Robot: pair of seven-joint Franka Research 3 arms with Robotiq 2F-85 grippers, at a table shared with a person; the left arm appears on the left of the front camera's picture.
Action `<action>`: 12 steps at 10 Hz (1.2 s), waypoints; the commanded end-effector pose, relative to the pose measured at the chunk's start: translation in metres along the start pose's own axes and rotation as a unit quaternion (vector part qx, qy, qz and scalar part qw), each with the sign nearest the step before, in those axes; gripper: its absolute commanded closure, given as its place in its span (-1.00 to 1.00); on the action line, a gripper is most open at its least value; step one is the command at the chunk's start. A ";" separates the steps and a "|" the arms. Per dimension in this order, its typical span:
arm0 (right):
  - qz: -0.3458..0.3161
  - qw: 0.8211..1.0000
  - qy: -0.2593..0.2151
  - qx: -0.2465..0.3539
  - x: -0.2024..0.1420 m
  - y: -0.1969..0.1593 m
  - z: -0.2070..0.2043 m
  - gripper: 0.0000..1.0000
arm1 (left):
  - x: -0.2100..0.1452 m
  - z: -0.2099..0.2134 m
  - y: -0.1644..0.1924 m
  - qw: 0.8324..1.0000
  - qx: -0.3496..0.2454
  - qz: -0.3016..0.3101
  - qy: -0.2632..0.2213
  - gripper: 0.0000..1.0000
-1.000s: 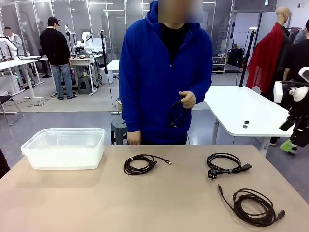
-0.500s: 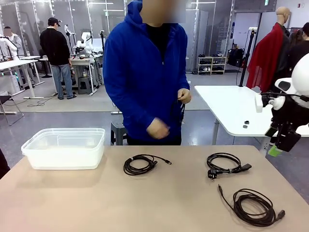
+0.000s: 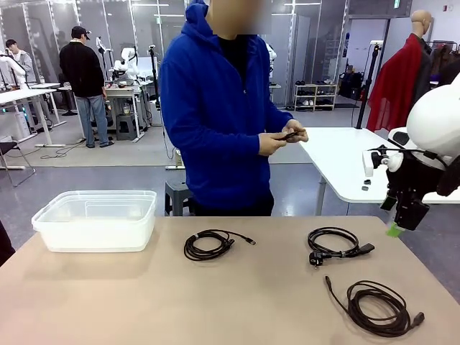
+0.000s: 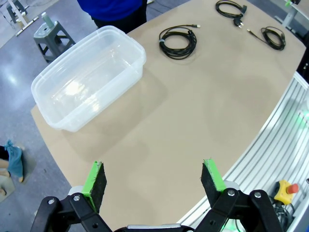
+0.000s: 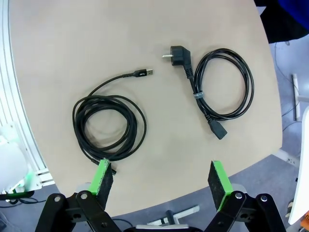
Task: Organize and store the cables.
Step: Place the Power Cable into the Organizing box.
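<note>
Three coiled black cables lie on the tan table: a thin coil at centre, a power cord with a plug at right, and a larger USB coil at the near right. The person across the table holds another dark cable in both hands at chest height. My right gripper hangs open above the table's right edge; from its wrist I look down on the USB coil and the power cord, with the right gripper holding nothing. My left gripper is open high over the near left table.
A clear plastic bin stands at the table's far left, with nothing in it; the left wrist view has the same bin, with the cables beyond it. A white table stands behind the person at right.
My right arm has swung in from the right edge, down and left toward the table. The person has brought both hands together at chest height around the held cable.
</note>
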State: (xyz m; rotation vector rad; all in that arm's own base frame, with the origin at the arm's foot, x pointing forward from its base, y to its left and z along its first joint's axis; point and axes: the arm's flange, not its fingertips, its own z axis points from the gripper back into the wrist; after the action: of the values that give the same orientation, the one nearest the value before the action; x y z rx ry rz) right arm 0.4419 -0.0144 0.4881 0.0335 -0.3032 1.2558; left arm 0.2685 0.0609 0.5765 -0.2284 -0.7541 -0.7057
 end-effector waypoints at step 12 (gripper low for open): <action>-0.044 0.998 -0.045 -0.008 0.011 -0.060 -0.114 -1.00 | 0.000 0.001 0.000 1.000 0.000 -0.001 -0.001 -1.00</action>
State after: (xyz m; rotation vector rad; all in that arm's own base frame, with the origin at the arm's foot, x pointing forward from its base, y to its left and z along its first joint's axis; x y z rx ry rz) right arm 0.5236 0.0026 0.3919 0.0830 -0.3514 1.1496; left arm 0.2684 0.0610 0.5766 -0.2285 -0.7544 -0.7056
